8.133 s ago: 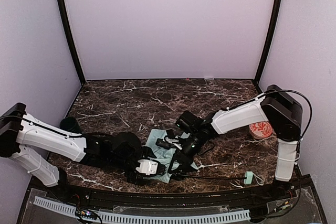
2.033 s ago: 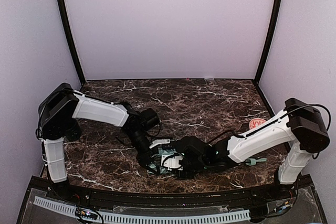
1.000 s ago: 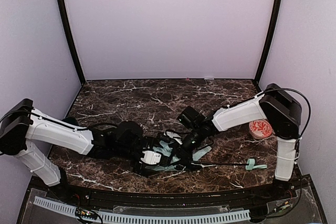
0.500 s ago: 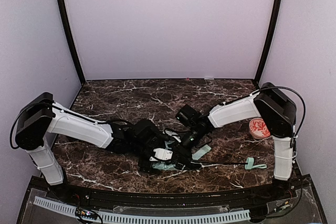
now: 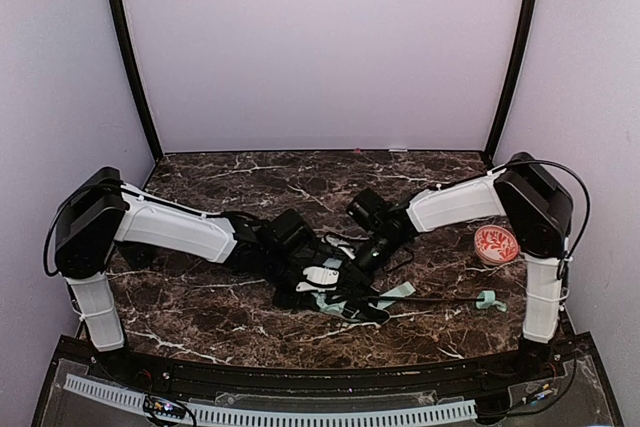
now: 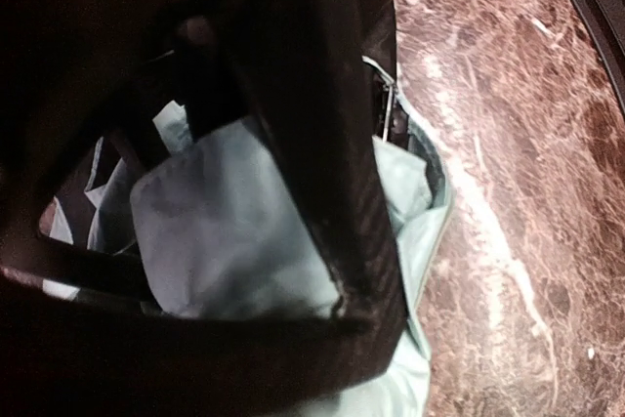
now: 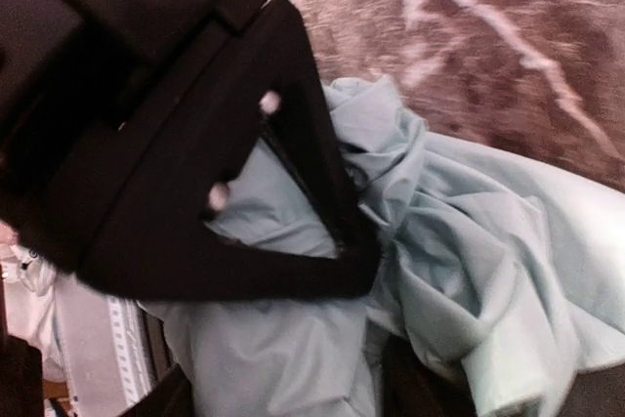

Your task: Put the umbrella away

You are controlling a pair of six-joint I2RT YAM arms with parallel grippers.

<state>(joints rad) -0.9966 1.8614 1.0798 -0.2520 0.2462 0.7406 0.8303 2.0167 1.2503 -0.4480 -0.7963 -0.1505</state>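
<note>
The umbrella (image 5: 333,300) lies near the front middle of the marble table, its pale mint fabric bunched up. Its thin black shaft (image 5: 435,299) runs right to the small mint handle (image 5: 487,299). Both grippers meet over the bunched fabric. My left gripper (image 5: 322,281) comes in from the left, and its dark finger (image 6: 322,173) presses into the mint cloth (image 6: 229,231), closed down on a fold. My right gripper (image 5: 354,263) reaches in from the right. Its finger (image 7: 312,144) rests on the crinkled fabric (image 7: 459,231), and the jaws stand apart.
A pink patterned dish (image 5: 496,244) sits at the right edge, beside the right arm's base. A black rail (image 5: 300,372) runs along the table's front edge. Lilac walls close in the back and both sides.
My left arm has swung in toward the middle and its jaws have closed onto the fabric. The right gripper's jaws have spread wider. The bunched canopy and the handle have shifted slightly right.
</note>
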